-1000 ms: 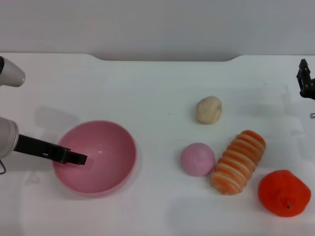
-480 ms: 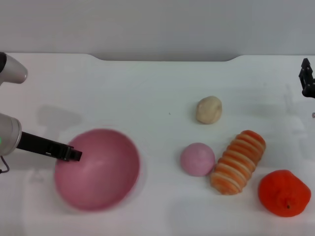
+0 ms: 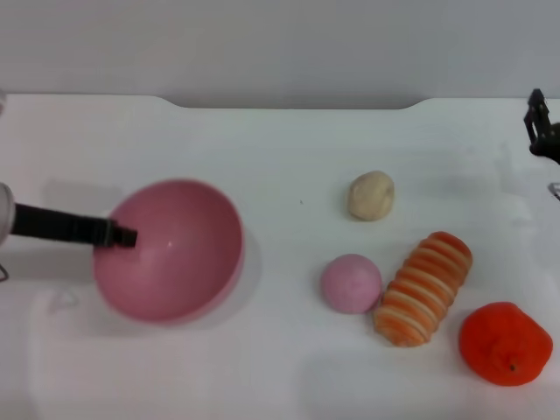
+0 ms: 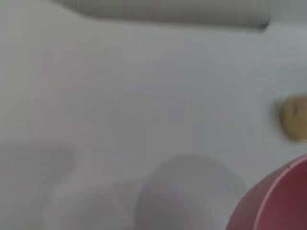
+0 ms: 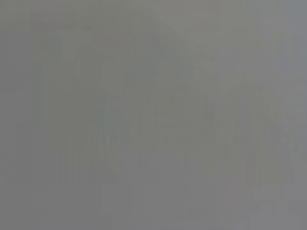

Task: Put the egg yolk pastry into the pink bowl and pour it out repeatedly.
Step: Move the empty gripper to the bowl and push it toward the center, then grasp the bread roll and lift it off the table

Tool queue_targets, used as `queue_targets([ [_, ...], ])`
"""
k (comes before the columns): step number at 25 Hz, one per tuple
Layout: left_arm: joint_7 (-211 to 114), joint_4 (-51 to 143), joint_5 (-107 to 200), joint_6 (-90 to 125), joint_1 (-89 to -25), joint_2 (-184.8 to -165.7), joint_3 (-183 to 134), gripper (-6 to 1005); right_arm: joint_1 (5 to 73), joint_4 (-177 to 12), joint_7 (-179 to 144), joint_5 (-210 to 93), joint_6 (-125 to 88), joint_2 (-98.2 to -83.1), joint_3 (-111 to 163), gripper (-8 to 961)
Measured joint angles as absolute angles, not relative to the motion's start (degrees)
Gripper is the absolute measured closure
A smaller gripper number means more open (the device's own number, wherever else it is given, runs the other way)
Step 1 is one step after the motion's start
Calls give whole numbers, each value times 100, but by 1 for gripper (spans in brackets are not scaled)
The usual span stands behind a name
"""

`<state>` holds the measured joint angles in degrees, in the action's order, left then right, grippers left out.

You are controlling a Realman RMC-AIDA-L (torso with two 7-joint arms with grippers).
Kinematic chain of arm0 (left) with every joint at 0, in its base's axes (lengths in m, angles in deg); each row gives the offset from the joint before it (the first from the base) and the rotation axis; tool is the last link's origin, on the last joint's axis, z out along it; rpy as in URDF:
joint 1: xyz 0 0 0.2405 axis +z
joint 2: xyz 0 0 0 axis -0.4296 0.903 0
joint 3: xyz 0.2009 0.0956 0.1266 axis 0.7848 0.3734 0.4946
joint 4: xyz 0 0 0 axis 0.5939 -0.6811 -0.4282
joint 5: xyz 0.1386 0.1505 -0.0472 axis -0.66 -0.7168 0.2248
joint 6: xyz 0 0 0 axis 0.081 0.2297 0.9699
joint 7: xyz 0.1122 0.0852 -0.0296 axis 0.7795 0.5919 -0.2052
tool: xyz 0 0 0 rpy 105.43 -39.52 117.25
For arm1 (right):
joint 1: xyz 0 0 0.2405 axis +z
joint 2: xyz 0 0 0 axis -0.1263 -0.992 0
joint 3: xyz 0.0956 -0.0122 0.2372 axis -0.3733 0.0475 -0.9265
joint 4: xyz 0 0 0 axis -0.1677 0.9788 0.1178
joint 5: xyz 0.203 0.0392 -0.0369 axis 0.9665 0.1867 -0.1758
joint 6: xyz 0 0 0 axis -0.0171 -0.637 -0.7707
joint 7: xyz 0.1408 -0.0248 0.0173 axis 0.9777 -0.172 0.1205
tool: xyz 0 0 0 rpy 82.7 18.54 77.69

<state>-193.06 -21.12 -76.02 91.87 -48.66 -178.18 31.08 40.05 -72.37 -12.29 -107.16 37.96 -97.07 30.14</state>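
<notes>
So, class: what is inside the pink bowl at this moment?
Only the left gripper, reaching over the rim of the pink bowl; the visible inside is bare. The egg yolk pastry lies outside on the table. The near wall hides part of the inside.

This looks like a robot test bench in a lab, not a home kitchen. A bare white desk (image 3: 262, 157) fills the frame, with a plain grey wall along the top edge. Toy-like food lies at lower right: a striped bread (image 3: 424, 288), a pink ball (image 3: 351, 283), an orange fruit (image 3: 505, 343).
</notes>
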Motion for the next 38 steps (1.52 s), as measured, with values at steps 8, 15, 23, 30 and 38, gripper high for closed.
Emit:
queue_targets([
  [8, -19275, -2125, -7287, 9175, -4712, -17807, 2500, 998, 4900, -8054, 2261, -12160, 2679, -9630, 3699, 492],
  [15, -19308, -2275, -7279, 9119, -4494, -17821, 2480, 998, 5373, -10507, 7629, -15382, 3003, -9655, 5896, 493],
  [23, -19322, -2321, -7316, 9117, -4484, -17813, 2480, 999, 5486, -12958, 10556, -17997, 4753, -9673, 6857, 493],
  [30, -19325, -2325, -7340, 9118, -4500, -17794, 2487, 998, 5741, -13495, 11443, -19645, 5582, -9653, 6820, 494],
  [38, -19284, -2334, -7349, 9120, -4488, -17786, 2490, 998, 5532, -13201, 12028, -19746, 5050, -9689, 6896, 495],
])
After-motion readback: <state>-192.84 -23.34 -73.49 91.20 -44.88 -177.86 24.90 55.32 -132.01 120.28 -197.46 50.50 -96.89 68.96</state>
